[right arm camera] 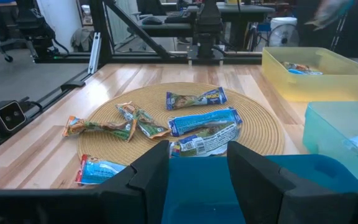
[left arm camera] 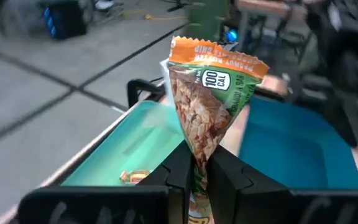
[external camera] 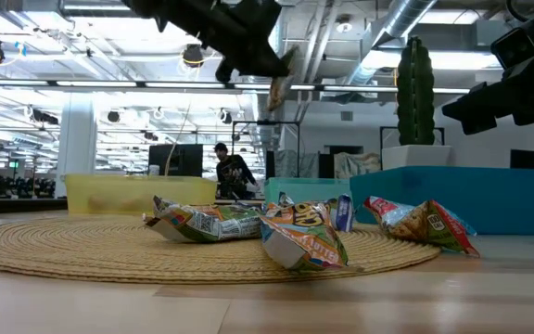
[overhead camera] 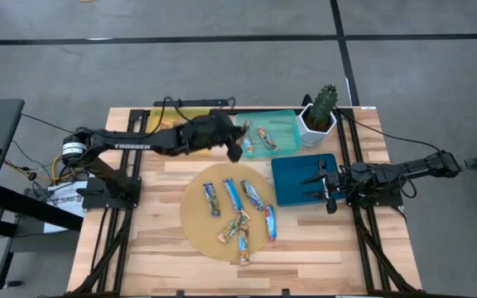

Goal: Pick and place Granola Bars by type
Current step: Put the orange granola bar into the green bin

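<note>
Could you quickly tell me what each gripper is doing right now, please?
Left gripper: shut on an orange-topped granola bar above the teal tray.
Right gripper: open, empty, over the blue tray.

Even, bright overhead light falls on the table (overhead camera: 172,248), leaving only soft shadows. In the low view, ceiling lamps (external camera: 193,56) glare white and the arms read as silhouettes. The left wrist view blurs beyond the sharp bar (left arm camera: 210,106).
</note>
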### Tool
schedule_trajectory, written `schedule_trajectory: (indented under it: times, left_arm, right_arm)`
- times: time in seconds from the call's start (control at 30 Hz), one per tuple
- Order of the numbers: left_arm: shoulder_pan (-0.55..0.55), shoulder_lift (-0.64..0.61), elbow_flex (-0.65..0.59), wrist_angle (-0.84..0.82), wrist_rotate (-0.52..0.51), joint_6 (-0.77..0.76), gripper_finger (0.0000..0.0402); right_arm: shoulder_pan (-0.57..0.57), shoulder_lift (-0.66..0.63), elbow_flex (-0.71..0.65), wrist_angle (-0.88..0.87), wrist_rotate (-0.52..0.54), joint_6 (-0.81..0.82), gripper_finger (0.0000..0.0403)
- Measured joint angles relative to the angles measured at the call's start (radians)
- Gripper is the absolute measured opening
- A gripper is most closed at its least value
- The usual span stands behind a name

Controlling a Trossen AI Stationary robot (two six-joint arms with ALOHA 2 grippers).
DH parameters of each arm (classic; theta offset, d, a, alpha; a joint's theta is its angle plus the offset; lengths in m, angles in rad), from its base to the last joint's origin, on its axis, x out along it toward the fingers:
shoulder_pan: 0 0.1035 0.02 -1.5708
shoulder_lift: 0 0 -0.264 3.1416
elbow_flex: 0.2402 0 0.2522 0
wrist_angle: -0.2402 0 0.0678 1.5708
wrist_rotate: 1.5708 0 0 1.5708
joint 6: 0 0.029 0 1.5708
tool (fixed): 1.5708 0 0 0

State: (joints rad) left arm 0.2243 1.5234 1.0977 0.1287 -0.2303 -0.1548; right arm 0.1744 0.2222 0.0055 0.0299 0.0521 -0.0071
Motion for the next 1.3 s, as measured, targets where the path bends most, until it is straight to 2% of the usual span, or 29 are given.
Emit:
schedule_trajectory:
  times: [0.2, 0.67, 0.8, 1.0, 1.3]
  left_arm:
    - [0.092, 0.0, 0.0, -0.007, 0.066, -0.184, 0.0028]
    - [0.097, 0.002, 0.0, 0.0, 0.057, -0.192, 0.0028]
    - [0.098, 0.053, 0.0, 0.046, 0.039, -0.214, 0.0028]
    - [0.123, 0.172, 0.0, 0.211, 0.044, -0.295, 0.0028]
    - [0.172, 0.364, 0.053, 0.281, 0.138, -0.445, 0.0028]
  right_arm:
    - [0.0, 0.0, 0.0, 0.0, 0.0, 0.0, 0.0154]
    - [0.0, 0.0, 0.0, 0.0, 0.0, 0.0, 0.0154]
    - [0.0, 0.0, 0.0, 0.0, 0.0, 0.0, 0.0154]
    - [0.0, 0.0, 0.0, 0.0, 0.0, 0.0, 0.0154]
    - [0.0, 0.0, 0.0, 0.0, 0.0, 0.0, 0.0154]
